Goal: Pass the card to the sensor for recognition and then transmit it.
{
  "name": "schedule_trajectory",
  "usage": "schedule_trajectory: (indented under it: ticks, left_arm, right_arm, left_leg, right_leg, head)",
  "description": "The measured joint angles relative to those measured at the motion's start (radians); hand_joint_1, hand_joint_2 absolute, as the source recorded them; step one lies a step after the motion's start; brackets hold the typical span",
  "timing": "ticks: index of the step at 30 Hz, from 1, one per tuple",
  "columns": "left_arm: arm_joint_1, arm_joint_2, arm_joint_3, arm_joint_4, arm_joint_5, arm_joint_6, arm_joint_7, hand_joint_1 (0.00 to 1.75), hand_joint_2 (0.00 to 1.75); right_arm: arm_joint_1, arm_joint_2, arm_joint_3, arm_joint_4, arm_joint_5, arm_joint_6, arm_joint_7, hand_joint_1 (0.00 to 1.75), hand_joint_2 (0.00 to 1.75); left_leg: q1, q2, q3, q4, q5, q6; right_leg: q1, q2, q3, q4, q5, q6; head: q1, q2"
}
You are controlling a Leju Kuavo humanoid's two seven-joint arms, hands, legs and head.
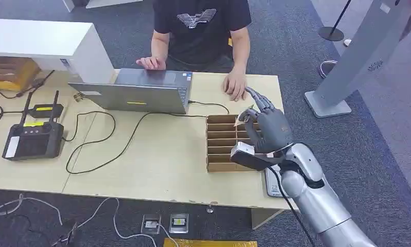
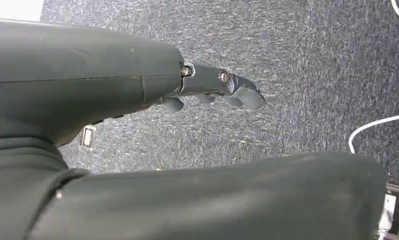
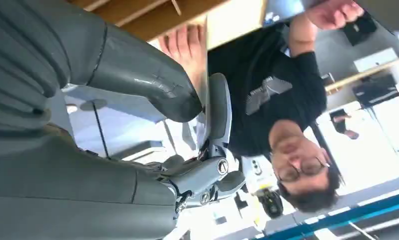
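right arm (image 1: 317, 200): comes in from lower right, forearm over the desk's near right corner.
right hand (image 1: 268, 128): raised over the right end of the cardboard slotted box (image 1: 221, 144). Fingers partly curled, one stretched toward the person. A small pale sliver sits at the fingertips near the box's far edge; it is the card (image 1: 239, 121), held in the fingers. Right wrist view gives thumb and fingers, no clear card. Grip state: holding the card.
left hand (image 2: 212, 90): hangs over grey carpet, fingers open, nothing in it.
slotted box: open-top cardboard tray with parallel dividers, slots run left-right. The visible slots look empty; right end is hidden by the hand.
flat grey device (image 1: 271, 185): on the desk just nearer than the box, under the wrist, mostly hidden. Probably the sensor, not certain.
step in hand (judgement): carrying the card, held up above the box. Keep a firm pinch on the card while moving, then keep the card flat over the reader.
risk: thin card, it slips.
desk (image 1: 157, 154): pale wood, black cable looping across the middle.
controller (image 1: 32, 139): far left, antennas up.
laptop (image 1: 136, 92): open beyond the box, facing the person.
person (image 1: 201, 31): seated at the far side, one hand (image 1: 236, 85) resting just beyond the robot's fingertips.
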Motion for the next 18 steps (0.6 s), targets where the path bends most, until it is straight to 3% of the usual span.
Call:
schedule_trajectory:
  ticks: [18]
  left_arm:
    - [0.003,0.001,0.0,0.0,-0.001,-0.003,-0.005,0.0,0.0]
  right_arm:
    - [-0.009,0.005,-0.051,-0.135,0.0,0.035,0.021,1.75,1.75]
  left_leg:
    - [0.0,0.0,0.0,0.0,0.0,0.0]
  right_leg:
    - [0.0,0.001,0.0,0.0,0.0,0.0]
  head:
    - [0.0,0.0]
